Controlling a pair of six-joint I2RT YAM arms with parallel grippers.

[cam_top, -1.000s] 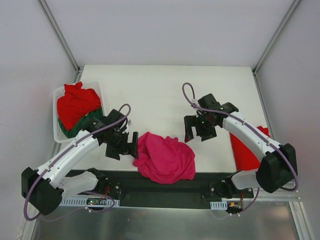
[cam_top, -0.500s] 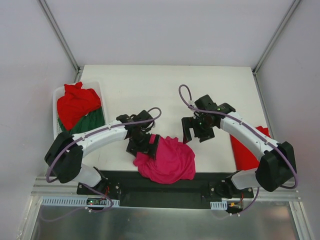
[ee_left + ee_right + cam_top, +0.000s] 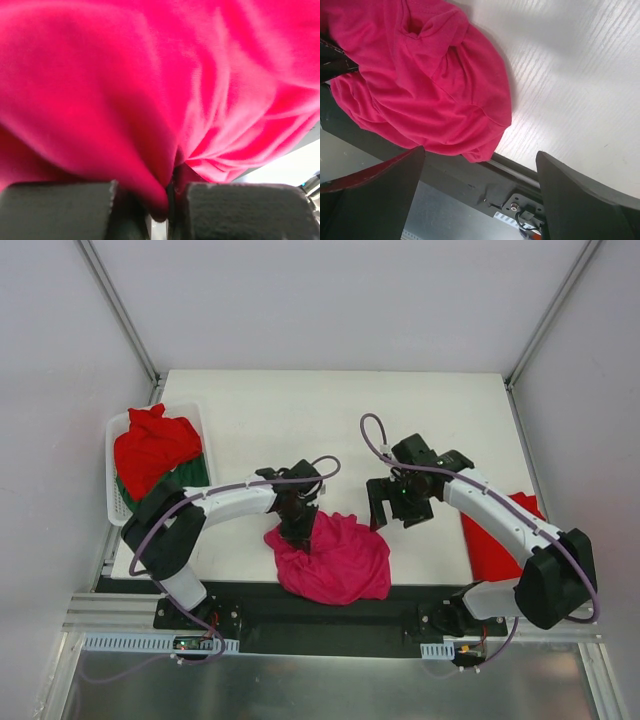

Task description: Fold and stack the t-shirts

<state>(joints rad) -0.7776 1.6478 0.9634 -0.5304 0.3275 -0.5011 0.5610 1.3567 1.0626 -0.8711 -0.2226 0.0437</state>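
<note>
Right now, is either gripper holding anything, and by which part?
The left gripper pinches a fold of the pink t-shirt near its left edge; the right gripper is open, empty.

Left gripper (image 3: 300, 533) clamped tight, right gripper (image 3: 395, 512) spread wide

Green t-shirt (image 3: 193, 472) mostly beneath red t-shirt (image 3: 150, 445)

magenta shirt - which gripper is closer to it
Left. The left gripper has its jaws shut on the magenta shirt at its left edge; the right gripper hangs open beyond its far right corner, apart from it.
</note>
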